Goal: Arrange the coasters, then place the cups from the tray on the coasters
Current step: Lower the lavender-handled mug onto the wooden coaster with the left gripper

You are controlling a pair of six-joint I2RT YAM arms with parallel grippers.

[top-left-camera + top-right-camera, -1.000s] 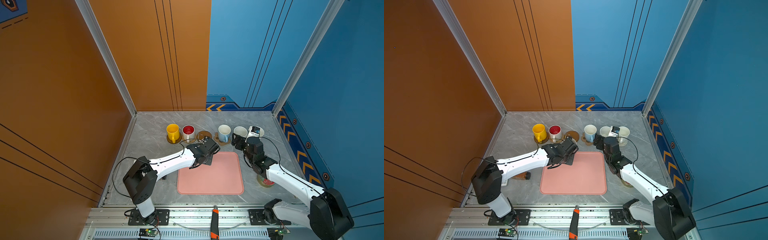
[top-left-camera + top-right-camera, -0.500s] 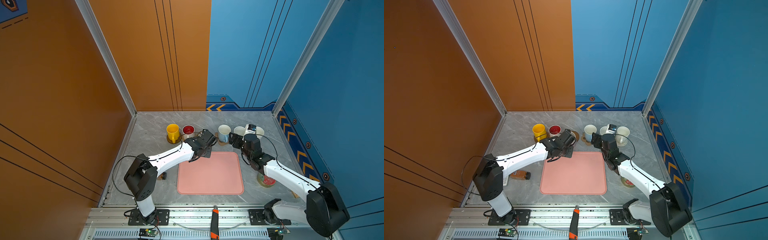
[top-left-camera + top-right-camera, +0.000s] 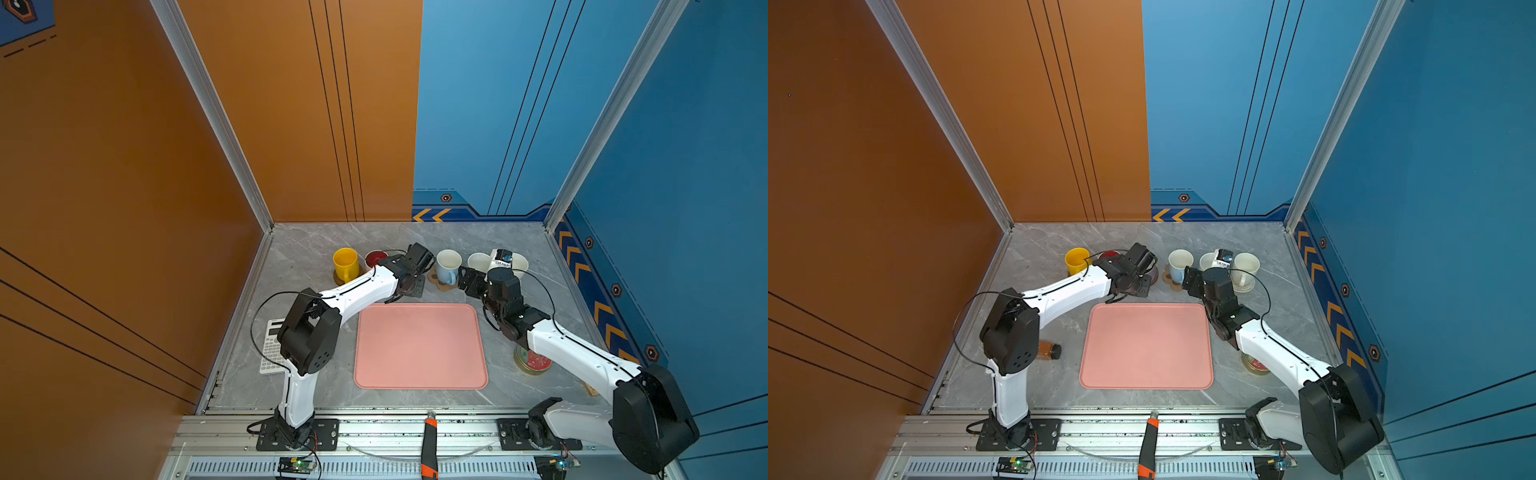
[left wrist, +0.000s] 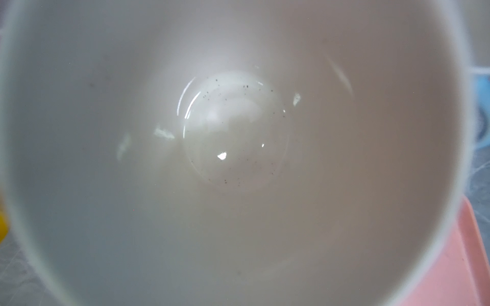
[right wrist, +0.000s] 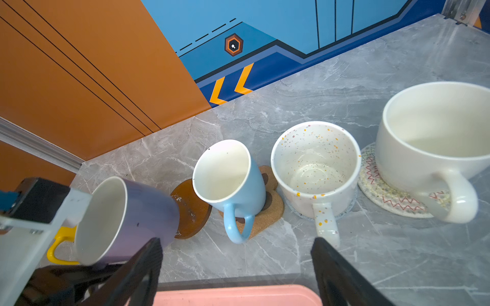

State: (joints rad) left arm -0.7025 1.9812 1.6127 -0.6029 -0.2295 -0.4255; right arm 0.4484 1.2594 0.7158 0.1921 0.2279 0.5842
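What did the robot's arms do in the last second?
The left arm carried the purple mug from the far corner of the pink tray toward the round brown coaster in the back row, still gripping it. The right arm barely shifted; its fingers stayed open, holding nothing. The yellow mug, blue mug, speckled mug and tray stayed put.

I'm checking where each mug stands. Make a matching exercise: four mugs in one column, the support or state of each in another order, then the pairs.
1. lilac mug
2. light blue mug
3. speckled white mug
4. cream-white mug

A. on the cream zigzag woven coaster
B. held tilted by the left gripper
C. on the paw-shaped cork coaster
D. on the grey-blue coaster

Pairs: 1-B, 2-C, 3-D, 4-A.
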